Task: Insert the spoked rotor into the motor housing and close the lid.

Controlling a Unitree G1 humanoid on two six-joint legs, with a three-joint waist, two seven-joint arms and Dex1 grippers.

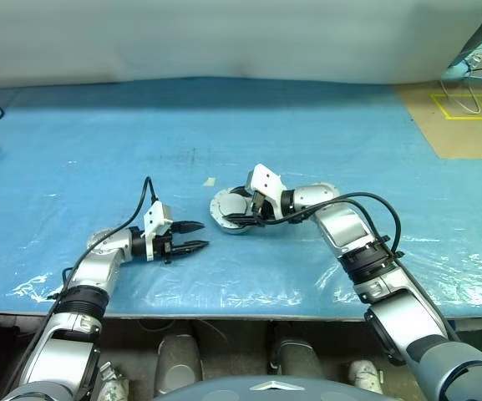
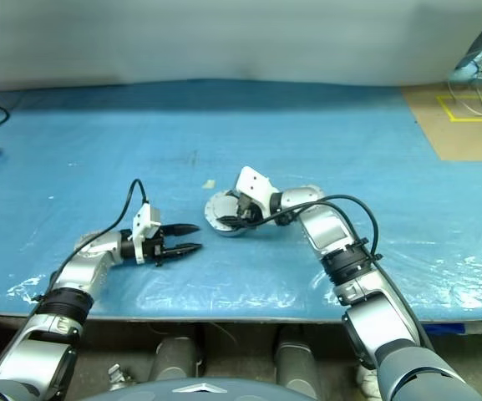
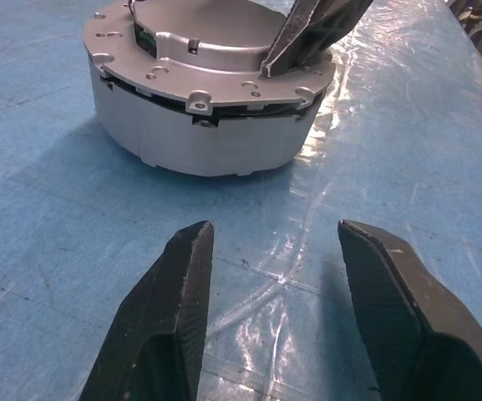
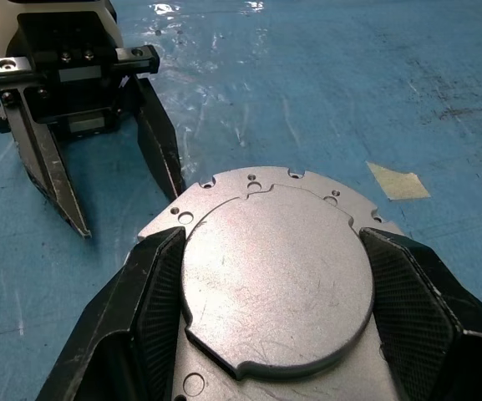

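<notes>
Motor housing (image 1: 228, 219): short round silver-grey metal puck on the blue table cover (image 1: 98, 142), mid-table.
Lid (image 4: 278, 280): round grey metal cover, lying down on the housing, thin gap at the rim.
Right gripper (image 4: 278, 313): black fingers astride the lid's raised disc, touching its sides.
Left gripper (image 3: 274, 309): fingers parted, empty, just beside the housing.

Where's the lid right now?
In the head views, mid-table on the motor housing: the lid sits between the right gripper fingers, left gripper open nearby.
</notes>
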